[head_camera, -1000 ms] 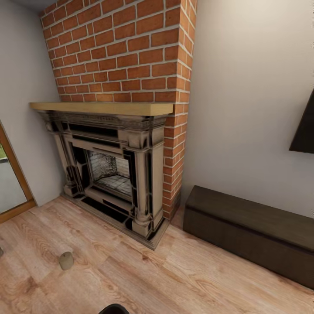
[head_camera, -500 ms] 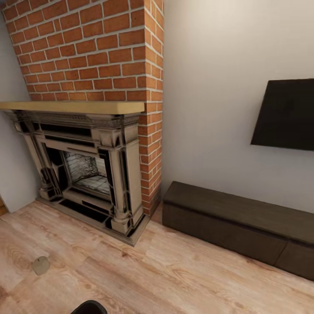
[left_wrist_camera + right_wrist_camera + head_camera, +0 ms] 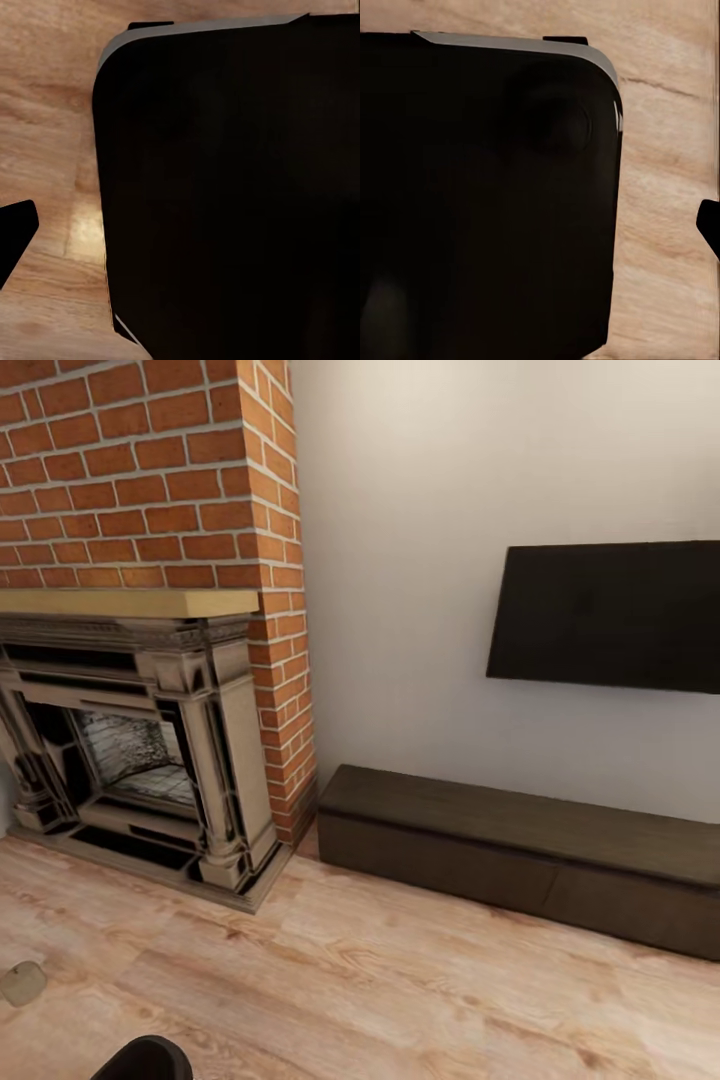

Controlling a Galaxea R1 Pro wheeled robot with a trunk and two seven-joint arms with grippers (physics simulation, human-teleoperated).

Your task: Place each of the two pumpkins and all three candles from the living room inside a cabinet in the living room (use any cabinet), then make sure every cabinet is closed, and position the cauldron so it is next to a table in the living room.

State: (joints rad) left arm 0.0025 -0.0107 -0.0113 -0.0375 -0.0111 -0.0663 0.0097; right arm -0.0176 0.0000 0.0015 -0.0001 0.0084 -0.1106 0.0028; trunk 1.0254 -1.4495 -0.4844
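Candle [image 3: 22, 982]: 1 small grey stub sits on the wood floor [image 3: 400, 980] at the lower left edge of the frame, well apart from the cabinet [image 3: 520, 855]. That long dark cabinet lies at the right, against the wall under the TV [image 3: 610, 615], with its fronts shut. A brick fireplace [image 3: 130, 760] fills the left. I cannot tell if either claw is open or holding anything; both wrist views look at a black body over floor. It looks like the robot is on its way.
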